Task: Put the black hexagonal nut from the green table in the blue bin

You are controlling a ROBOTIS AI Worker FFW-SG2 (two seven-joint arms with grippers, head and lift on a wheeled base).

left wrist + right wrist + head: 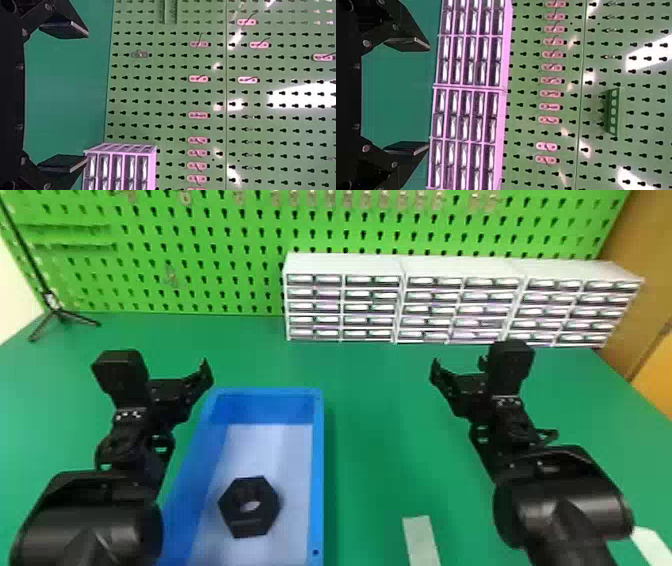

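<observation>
The black hexagonal nut lies flat on the pale floor of the blue bin, toward the near end. My left gripper is held over the bin's left side, beyond the nut, open with nothing between its fingers. Off to the right of the bin, my right gripper is above the green table, also open and holding nothing. In the left wrist view the left gripper has its two fingers wide apart; the right wrist view has the right gripper likewise spread.
A white drawer cabinet stands at the back right against the green pegboard. A black tripod is at the far left. Pale strips lie on the table near the front.
</observation>
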